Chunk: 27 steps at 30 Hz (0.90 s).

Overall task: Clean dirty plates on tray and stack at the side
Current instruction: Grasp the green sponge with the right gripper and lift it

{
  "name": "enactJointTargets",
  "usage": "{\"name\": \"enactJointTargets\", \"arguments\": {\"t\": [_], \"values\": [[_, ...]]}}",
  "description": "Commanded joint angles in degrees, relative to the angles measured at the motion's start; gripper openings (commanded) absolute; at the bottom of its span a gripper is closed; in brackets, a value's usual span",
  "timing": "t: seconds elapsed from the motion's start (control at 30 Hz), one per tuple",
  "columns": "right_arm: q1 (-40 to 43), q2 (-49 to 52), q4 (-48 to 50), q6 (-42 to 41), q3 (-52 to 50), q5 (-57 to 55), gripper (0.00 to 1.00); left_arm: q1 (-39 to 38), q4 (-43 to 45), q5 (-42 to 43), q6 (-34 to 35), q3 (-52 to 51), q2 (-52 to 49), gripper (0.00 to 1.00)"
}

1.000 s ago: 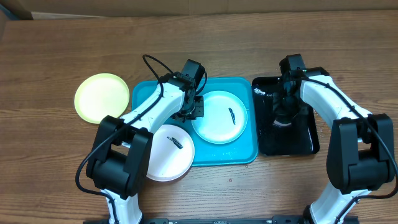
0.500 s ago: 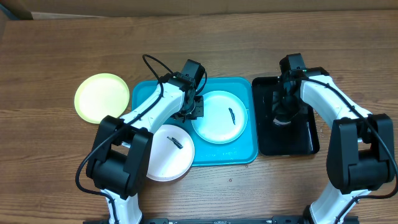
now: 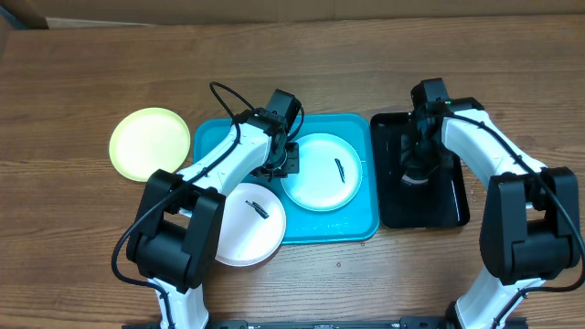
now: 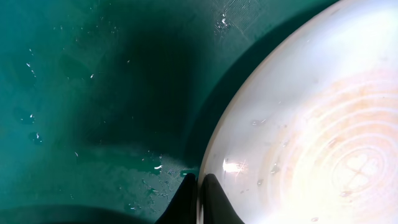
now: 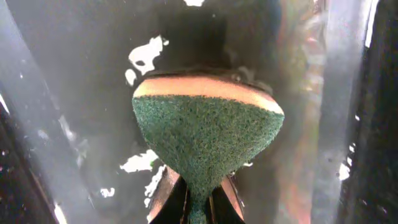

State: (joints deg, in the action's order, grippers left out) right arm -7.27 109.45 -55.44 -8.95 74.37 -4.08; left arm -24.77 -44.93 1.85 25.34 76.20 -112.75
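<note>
A pale blue plate (image 3: 322, 172) with a small dark smear lies on the cyan tray (image 3: 352, 224). My left gripper (image 3: 285, 163) is shut on its left rim; in the left wrist view the fingers (image 4: 199, 200) pinch the edge of the pale blue plate (image 4: 311, 124) over the tray (image 4: 93, 93). A white plate (image 3: 245, 224) with a smear lies at the tray's front left corner, partly off it. The yellow-green plate (image 3: 149, 143) lies on the table to the left. My right gripper (image 3: 419, 169) is shut on a green scouring sponge (image 5: 208, 140) over the black tray (image 3: 448, 206).
The black tray (image 5: 68, 93) is wet, with bright glints on it. Brown wooden table (image 3: 91, 73) lies all around. A cable loops up from the left arm (image 3: 224, 91).
</note>
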Motion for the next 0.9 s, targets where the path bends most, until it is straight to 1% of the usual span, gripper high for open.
{"name": "enactJointTargets", "arguments": {"t": [0.0, 0.1, 0.3, 0.43, 0.57, 0.87], "values": [[-0.2, -3.1, -1.5, 0.0, 5.0, -1.0, 0.04, -0.5, 0.2, -0.9, 0.0, -0.4, 0.5, 0.04], [-0.2, -4.6, -3.2, -0.1, 6.3, -0.7, 0.04, -0.5, 0.2, -0.9, 0.0, -0.4, 0.5, 0.04], [-0.2, -5.1, -5.6, -1.8, 5.3, 2.1, 0.04, -0.5, 0.4, -1.0, 0.4, -0.6, 0.5, 0.04], [-0.2, -5.1, -0.1, -1.8, 1.2, 2.6, 0.04, -0.5, 0.8, -1.0, 0.6, -0.6, 0.5, 0.04], [-0.2, -5.1, 0.9, -1.7, 0.1, 2.7, 0.04, -0.3, 2.0, -1.0, 1.8, -0.7, 0.5, 0.04], [-0.2, -5.2, -7.5, -1.6, 8.5, 2.8, 0.04, -0.3, 2.2, -1.2, 1.9, -0.7, 0.5, 0.04]]}}
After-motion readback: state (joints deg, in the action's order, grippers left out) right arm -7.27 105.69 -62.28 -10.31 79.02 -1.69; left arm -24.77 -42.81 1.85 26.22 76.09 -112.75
